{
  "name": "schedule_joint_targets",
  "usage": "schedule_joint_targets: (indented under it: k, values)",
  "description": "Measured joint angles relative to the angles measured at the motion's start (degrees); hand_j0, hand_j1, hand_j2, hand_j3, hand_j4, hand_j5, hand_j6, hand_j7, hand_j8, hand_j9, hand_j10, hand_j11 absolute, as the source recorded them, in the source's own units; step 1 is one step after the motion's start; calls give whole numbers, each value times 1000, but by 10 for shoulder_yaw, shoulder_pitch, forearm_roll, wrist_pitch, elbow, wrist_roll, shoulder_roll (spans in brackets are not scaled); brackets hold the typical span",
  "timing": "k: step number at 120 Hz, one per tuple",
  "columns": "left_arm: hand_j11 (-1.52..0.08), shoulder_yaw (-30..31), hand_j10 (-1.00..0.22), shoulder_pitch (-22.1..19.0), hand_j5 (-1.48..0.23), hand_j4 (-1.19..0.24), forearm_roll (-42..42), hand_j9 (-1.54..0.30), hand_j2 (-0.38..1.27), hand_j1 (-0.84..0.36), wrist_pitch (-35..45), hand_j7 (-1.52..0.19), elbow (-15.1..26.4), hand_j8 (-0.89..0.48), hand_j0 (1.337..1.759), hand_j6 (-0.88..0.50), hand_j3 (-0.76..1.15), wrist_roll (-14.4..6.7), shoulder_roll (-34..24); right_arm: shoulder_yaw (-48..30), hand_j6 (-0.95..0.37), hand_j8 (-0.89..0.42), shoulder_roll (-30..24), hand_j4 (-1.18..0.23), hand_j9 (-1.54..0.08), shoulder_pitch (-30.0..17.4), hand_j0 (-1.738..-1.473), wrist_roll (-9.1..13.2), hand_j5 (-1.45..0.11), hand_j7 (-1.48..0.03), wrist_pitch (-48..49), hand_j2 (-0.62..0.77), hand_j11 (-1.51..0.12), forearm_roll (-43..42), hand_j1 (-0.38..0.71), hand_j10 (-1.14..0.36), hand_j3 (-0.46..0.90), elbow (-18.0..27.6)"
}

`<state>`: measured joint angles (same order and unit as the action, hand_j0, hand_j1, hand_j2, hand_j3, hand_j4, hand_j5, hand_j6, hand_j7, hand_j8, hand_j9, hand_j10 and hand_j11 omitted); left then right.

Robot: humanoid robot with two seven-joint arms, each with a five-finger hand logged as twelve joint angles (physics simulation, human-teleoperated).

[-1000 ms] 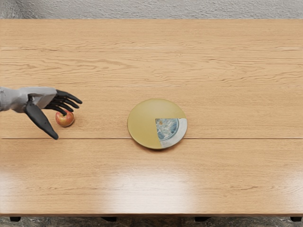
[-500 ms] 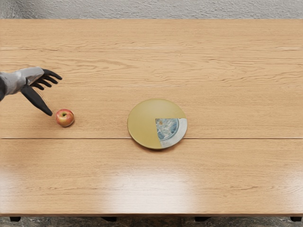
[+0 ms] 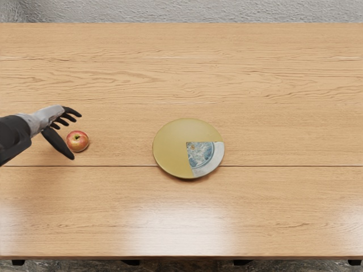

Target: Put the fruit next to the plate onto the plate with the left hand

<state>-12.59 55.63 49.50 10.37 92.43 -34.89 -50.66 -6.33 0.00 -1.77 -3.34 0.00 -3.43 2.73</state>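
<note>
Left hand lowered beside apple, open

I note a red-yellow apple, an olive plate with a blue-grey patterned wedge, a light woodgrain worktop, and a grey-black hand.

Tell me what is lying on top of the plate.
Nothing lies on the plate: its yellow face and patterned wedge show bare. The apple sits on the table to its left, beside the open left hand. The table under the plate is bare wood.
</note>
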Motion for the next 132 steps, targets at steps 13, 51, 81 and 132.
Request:
schedule_joint_targets:
  k: [13,51,81,132]
  values:
    - [-322,1,-253,3,-322,-253,0,-322,54,56,23,-322,0,-254,1658,-254,0,-1,12,0,-39,-39,0,-39,-50,0,-1658,0,-50,-50,0,-7,-50,0,-303,-39,0,0]
    - [-327,98,-256,85,-328,-256,-7,-328,54,50,80,-328,-15,-257,1658,-258,0,-1,25,1,-39,-39,0,-39,-50,0,-1658,0,-50,-50,0,-7,-50,0,-303,-39,0,1]
    - [-334,184,-262,127,-335,-262,-13,-335,55,43,105,-335,-23,-263,1658,-263,0,-1,68,1,-39,-39,0,-39,-50,0,-1658,0,-50,-50,0,-7,-50,0,-303,-39,0,1]
    - [-341,316,-265,179,-342,-265,-64,-341,55,36,176,-341,-36,-266,1658,-266,0,-1,104,1,-39,-39,0,-39,-50,0,-1658,0,-50,-50,0,-7,-50,0,-303,-39,0,1]
